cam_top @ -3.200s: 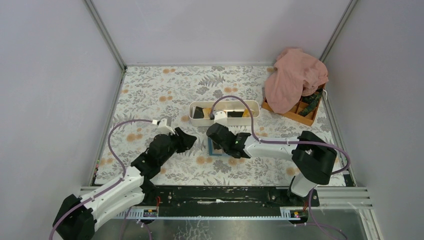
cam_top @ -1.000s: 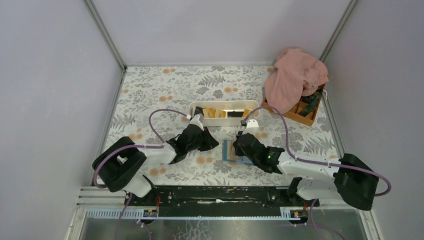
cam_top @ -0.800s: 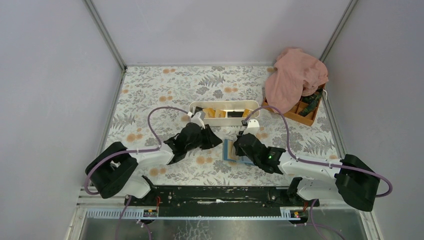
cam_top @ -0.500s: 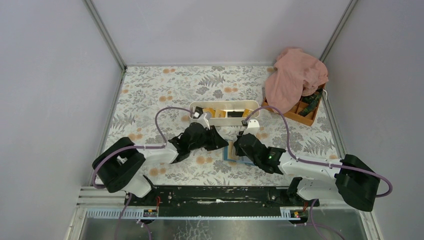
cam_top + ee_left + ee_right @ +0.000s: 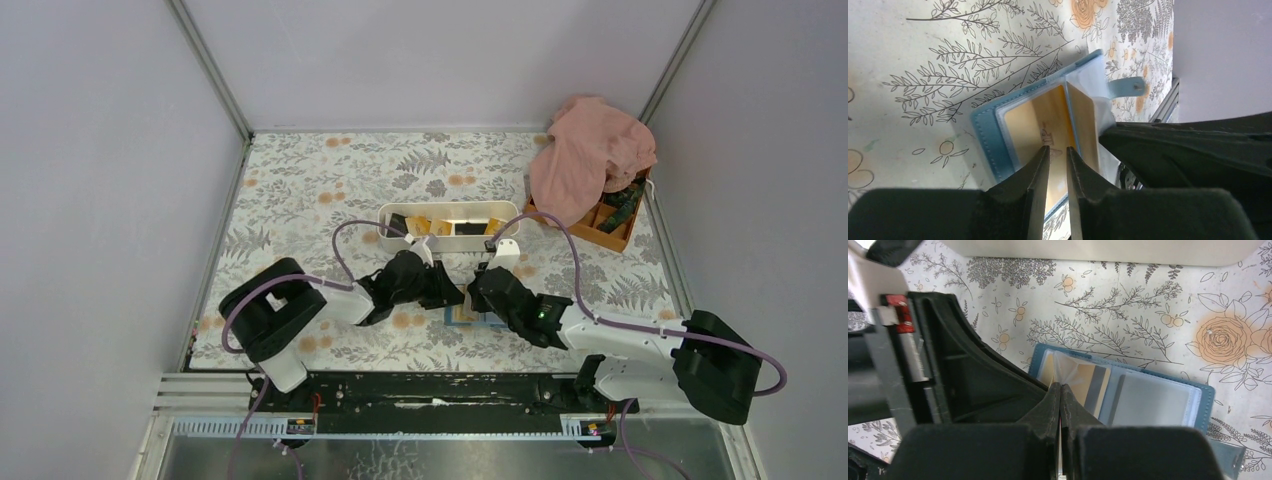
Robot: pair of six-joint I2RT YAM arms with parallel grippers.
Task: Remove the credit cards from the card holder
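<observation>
On the flowery table (image 5: 300,190) we see the card holder (image 5: 985,132) lying open between both arms. The left gripper (image 5: 1057,150), a crack apart, hangs over an orange card (image 5: 1030,120) (scribble unreadable). The right gripper (image 5: 1060,387) is squeezed together.

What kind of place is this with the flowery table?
Probably a robot test booth: the left arm and right arm bolted to a metal rail, plain walls around the table, a card holder set out.

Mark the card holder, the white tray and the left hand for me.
Card holder (image 5: 1205,404): right wrist view, blue right border.
White tray (image 5: 455,243): top view, near wall.
Left hand (image 5: 1057,150): left wrist view, between fingertips.
</observation>
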